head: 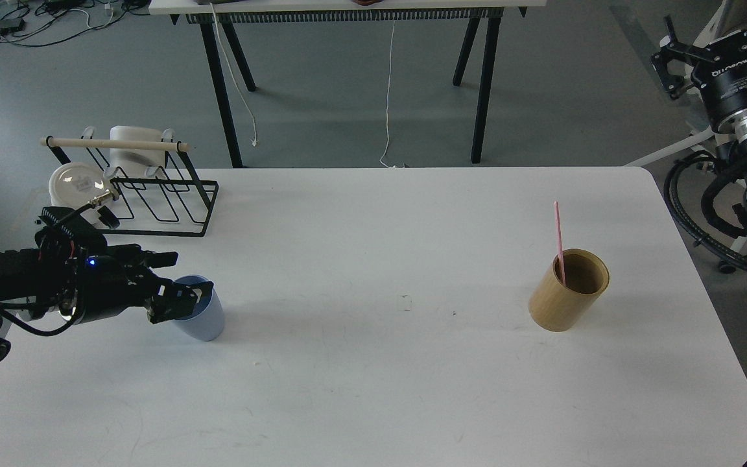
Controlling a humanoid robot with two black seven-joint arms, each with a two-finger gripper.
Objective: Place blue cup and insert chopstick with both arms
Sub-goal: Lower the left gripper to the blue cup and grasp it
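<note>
Reaching in from the left edge of the head view, my left arm (17, 285) extends over the white table (373, 389) with its gripper (176, 288) at the blue cup (201, 318). One finger lies along the far side of the cup's rim and the other crosses the near side of its mouth, so the fingers bracket the rim; whether they press on it firmly I cannot tell, but the gripper is open at the cup. The cup is upright, its mouth facing up, low over or on the table near the left edge. Behind it, at the table's far left, stands the black wire rack (153, 201) with a cream wooden rod (114, 144) across its top and white dishes (75, 185) leaning in it. Well apart, on the right half of the table, stands the tan cylinder holder (568, 290), upright, with the pink chopstick (558, 237) inside it, leaning against its left inner wall and rising well above the rim. My right arm (743, 110) is raised beyond the table's right edge; its gripper (672, 61) points away to the upper left with its fingers spread apart and nothing between them.
</note>
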